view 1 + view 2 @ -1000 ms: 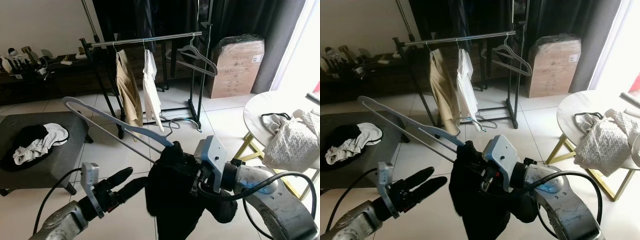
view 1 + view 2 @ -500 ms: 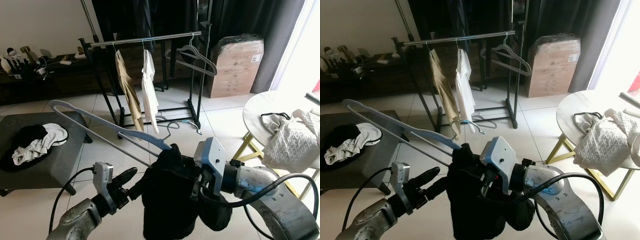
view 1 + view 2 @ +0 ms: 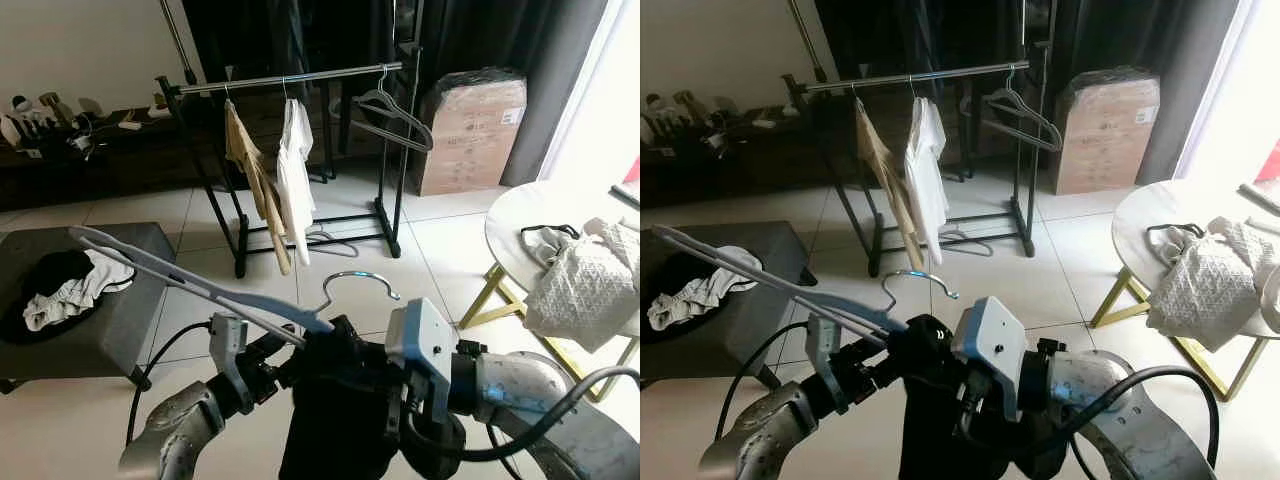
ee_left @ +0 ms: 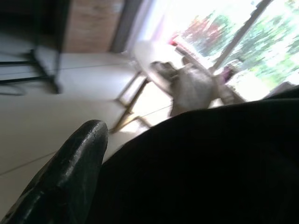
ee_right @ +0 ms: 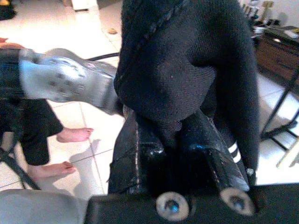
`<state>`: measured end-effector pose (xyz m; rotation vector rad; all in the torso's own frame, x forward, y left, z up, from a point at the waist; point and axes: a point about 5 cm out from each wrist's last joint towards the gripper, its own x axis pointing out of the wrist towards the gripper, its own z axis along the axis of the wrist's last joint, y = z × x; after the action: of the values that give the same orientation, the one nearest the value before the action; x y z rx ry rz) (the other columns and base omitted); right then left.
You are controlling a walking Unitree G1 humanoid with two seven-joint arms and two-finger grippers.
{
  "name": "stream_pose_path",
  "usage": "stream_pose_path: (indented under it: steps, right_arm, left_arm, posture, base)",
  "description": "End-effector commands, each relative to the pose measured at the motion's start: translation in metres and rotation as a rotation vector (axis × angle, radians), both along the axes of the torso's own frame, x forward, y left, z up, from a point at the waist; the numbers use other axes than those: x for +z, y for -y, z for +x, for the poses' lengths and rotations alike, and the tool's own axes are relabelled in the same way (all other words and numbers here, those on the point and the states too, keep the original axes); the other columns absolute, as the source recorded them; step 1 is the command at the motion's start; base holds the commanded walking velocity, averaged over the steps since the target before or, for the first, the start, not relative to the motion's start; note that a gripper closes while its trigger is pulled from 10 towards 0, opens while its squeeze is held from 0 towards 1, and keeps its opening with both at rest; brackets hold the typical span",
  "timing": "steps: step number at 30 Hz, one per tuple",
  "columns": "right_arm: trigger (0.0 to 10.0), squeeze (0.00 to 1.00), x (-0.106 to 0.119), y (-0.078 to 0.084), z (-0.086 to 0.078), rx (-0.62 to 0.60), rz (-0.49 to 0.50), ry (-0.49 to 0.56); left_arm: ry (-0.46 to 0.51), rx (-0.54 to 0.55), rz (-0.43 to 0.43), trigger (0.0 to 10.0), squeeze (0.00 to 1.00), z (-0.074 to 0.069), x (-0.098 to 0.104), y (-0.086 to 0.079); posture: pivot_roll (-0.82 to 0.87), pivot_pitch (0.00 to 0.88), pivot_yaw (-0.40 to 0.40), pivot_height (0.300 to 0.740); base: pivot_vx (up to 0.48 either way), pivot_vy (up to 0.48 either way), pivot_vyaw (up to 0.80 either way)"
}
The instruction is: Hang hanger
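A pale blue hanger (image 3: 262, 307) with a metal hook (image 3: 356, 276) slants across the foreground, its long arm reaching out to my left. A black garment (image 3: 335, 420) is draped at its hook end. My right gripper (image 5: 170, 135) is shut on that garment; knit fabric is bunched between its fingers (image 5: 140, 158). My left gripper (image 3: 278, 356) presses against the garment just under the hanger's arm; the left wrist view has the black cloth (image 4: 210, 163) close up. Across the room stands the clothes rail (image 3: 290, 78).
On the rail hang a beige garment (image 3: 250, 165), a white shirt (image 3: 295, 165) and an empty dark hanger (image 3: 395, 108). A grey ottoman (image 3: 120, 320) with clothes stands left, a round table (image 3: 510, 225) with cloth right, a cardboard box (image 3: 470, 130) behind. A person's bare feet (image 5: 74, 135) stand nearby.
The hanger's long arm has swung lower and further left, and its hook now stands up above the garment. My left gripper has moved in against the garment.
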<state>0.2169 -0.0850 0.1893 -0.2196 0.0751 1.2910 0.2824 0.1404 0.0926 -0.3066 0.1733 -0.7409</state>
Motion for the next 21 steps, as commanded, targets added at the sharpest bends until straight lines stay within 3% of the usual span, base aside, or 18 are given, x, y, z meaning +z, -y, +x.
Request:
stream_pose_path:
  steps: [1,5,7,10,15,16,18,21]
  right_arm:
    - [0.0,0.00,0.013,-0.011,-0.016,0.126,0.056,0.023]
    - [0.0,0.00,0.012,-0.009,-0.016,0.122,0.041,0.021]
    - [0.0,0.00,0.012,-0.008,-0.015,0.116,0.038,0.022]
    - [0.0,0.00,0.012,-0.008,-0.015,0.114,0.037,0.022]
    - [0.0,0.00,0.013,-0.007,-0.009,0.066,0.050,0.043]
    - [0.0,0.00,0.012,-0.005,-0.005,0.040,0.038,0.047]
    - [0.0,0.00,0.002,0.002,0.009,-0.041,-0.037,0.075]
    - [0.0,0.00,0.003,0.005,0.015,-0.063,-0.021,0.076]
  left_arm:
    - [0.001,0.109,0.066,10.0,0.00,0.008,-0.004,-0.007]
    - [0.013,0.318,0.154,10.0,0.00,0.019,-0.007,-0.022]
    - [0.021,0.390,0.157,10.0,0.00,0.021,-0.007,-0.028]
    - [0.028,0.417,0.141,10.0,0.00,0.022,-0.006,-0.030]
    - [0.036,0.289,0.085,10.0,0.00,0.015,-0.006,-0.019]
    - [0.027,0.221,0.068,10.0,0.00,0.011,-0.006,-0.017]
    - [0.011,0.014,0.111,10.0,0.00,-0.008,-0.009,-0.019]
    - [-0.003,-0.037,0.212,10.0,0.00,-0.017,-0.015,-0.037]
  posture:
    - [-0.18,0.107,0.077,0.740]
    - [-0.18,0.109,0.076,0.740]
    - [-0.18,0.110,0.075,0.740]
    - [-0.17,0.111,0.073,0.740]
    - [-0.18,0.111,0.071,0.740]
    - [-0.18,0.111,0.071,0.740]
    - [-0.18,0.113,0.070,0.740]
    - [-0.18,0.117,0.071,0.740]
  base:
    - [0.000,0.000,0.00]
    - [0.000,0.000,0.00]
    - [0.000,0.000,0.00]
    - [0.000,0.000,0.00]
    - [0.000,0.000,0.00]
    - [0.000,0.000,0.00]
    - [0.000,0.000,0.00]
    - [0.000,0.000,0.00]
